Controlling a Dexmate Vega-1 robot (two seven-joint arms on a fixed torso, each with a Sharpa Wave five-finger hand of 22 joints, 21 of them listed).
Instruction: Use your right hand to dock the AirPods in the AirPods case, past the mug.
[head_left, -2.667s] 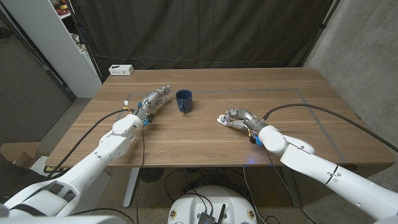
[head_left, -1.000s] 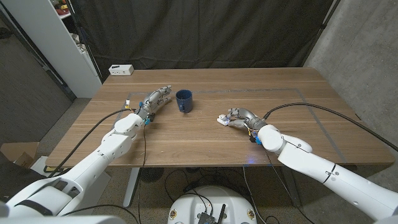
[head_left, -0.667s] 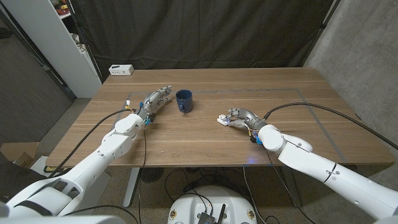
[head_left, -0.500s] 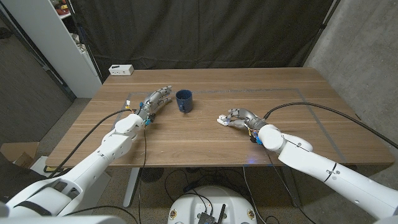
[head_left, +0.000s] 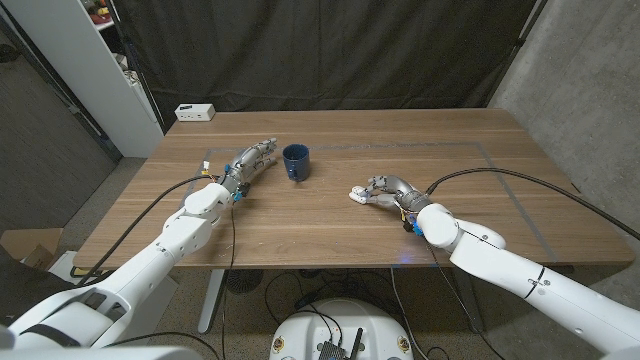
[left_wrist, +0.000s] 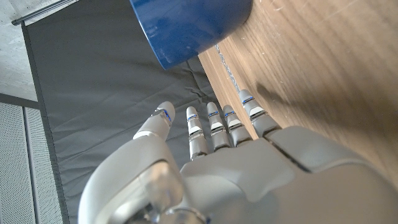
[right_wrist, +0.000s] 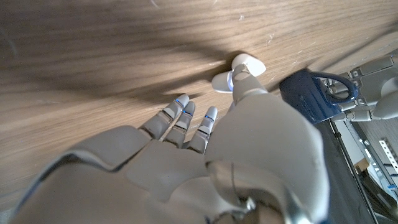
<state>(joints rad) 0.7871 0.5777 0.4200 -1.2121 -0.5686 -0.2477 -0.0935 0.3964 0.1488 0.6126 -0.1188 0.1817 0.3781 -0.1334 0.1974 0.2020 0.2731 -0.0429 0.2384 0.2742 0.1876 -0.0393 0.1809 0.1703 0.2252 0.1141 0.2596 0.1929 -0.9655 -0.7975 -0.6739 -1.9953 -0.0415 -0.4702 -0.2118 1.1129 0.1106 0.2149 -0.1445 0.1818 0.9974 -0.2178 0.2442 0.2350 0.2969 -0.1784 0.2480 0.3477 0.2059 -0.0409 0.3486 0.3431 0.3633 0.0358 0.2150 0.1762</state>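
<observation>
Left hand (head_left: 251, 160): left of centre, fingers straight and apart, holding nothing, parked just beside the mug.
Mug (head_left: 295, 162): upper middle, upright on the counter (head_left: 300, 225).
AirPods case (head_left: 356, 193): centre frame, white, open, at the right fingertips.
Right hand (head_left: 388, 191): fingers loosely extended, thumb tip at the case; whether it grips, I cannot tell.

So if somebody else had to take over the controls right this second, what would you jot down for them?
Left hand: holds nothing, fingers straight, waiting beside the blue mug.
Right hand: on the table to the mug's right, fingers touching the white AirPods; whether it grips them is unclear.
AirPods case: I cannot pick it out apart from the white pieces at the right hand.
Done: right hand has reached the AirPods.
Left: secure them and dock them in the case.
</observation>
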